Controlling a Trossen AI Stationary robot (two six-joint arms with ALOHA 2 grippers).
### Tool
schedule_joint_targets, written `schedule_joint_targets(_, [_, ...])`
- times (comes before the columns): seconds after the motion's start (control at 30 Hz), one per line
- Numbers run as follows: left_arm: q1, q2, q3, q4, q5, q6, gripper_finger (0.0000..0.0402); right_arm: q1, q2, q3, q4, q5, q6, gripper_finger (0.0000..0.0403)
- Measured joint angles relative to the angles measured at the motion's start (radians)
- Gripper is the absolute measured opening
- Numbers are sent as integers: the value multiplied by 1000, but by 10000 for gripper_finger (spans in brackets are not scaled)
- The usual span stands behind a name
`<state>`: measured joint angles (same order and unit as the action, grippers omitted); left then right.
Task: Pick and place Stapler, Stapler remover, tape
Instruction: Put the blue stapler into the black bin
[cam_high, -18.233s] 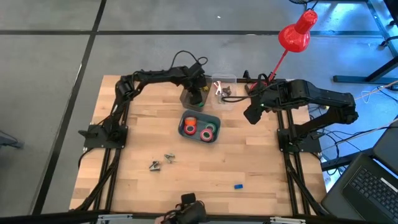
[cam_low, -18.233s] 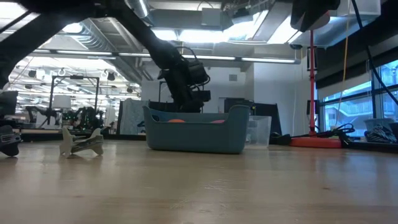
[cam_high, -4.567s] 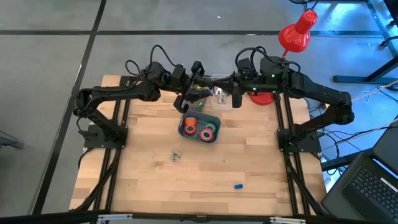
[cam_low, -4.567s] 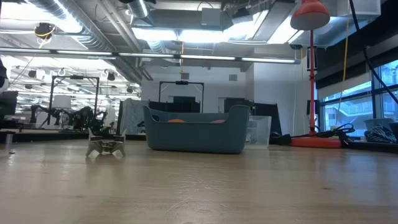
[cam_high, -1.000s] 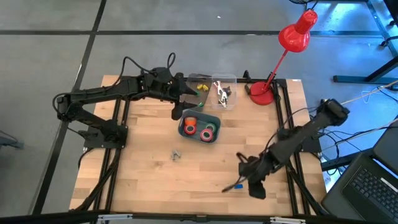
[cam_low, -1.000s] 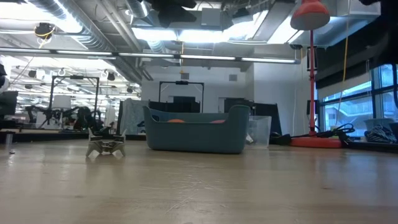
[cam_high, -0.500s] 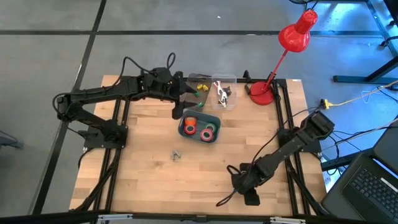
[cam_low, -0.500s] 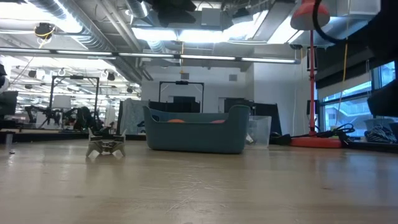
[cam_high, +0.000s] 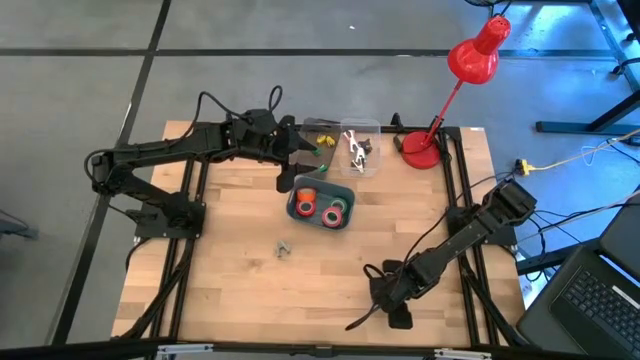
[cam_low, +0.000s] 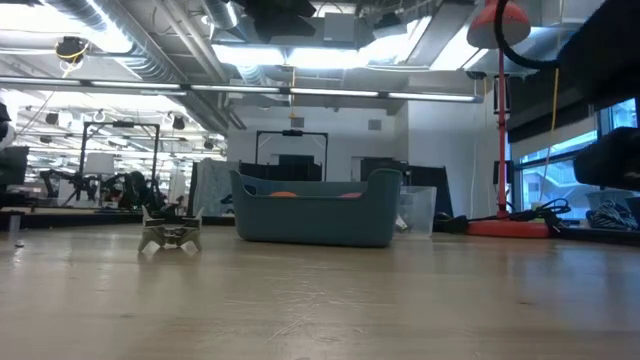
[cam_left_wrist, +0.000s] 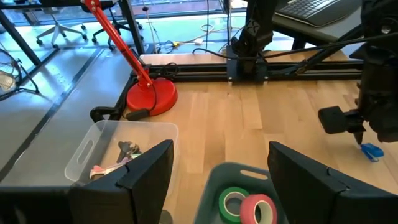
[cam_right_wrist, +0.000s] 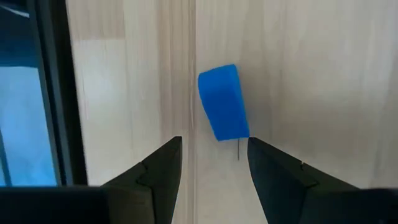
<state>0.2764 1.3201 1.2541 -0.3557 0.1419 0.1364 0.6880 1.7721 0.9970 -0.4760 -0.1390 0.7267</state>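
Note:
A small blue stapler (cam_right_wrist: 224, 102) lies flat on the wooden table near its near edge. My right gripper (cam_right_wrist: 214, 180) hangs open just over it, pointing down, with the stapler just beyond the fingertips. In the high view this gripper (cam_high: 385, 295) hides the stapler. My left gripper (cam_high: 290, 170) waits open, high above the teal basket (cam_high: 322, 222). That basket holds tape rolls, green, red and orange. One stapler remover (cam_high: 284, 249) rests on the table left of centre.
A clear bin (cam_high: 345, 148) with stapler removers and small coloured pieces stands at the far edge behind the basket. A red desk lamp (cam_high: 425, 150) stands at the far right. The table's black frame rail (cam_right_wrist: 53, 93) runs close beside the stapler.
My right gripper has sunk toward the table and shifted a long way toward the near edge, ending over the blue stapler, which it now hides in the high view. Its fingers have stayed open. The stapler has not moved.

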Motion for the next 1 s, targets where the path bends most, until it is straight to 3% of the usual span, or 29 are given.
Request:
schedule_joint_targets(0.43, [0,0,0,0,1,1,251,-38,0,0,33,60,-28,183])
schedule_joint_targets(1.0, [0,0,0,-2,1,1,251,-42,3,0,74,38,51,184])
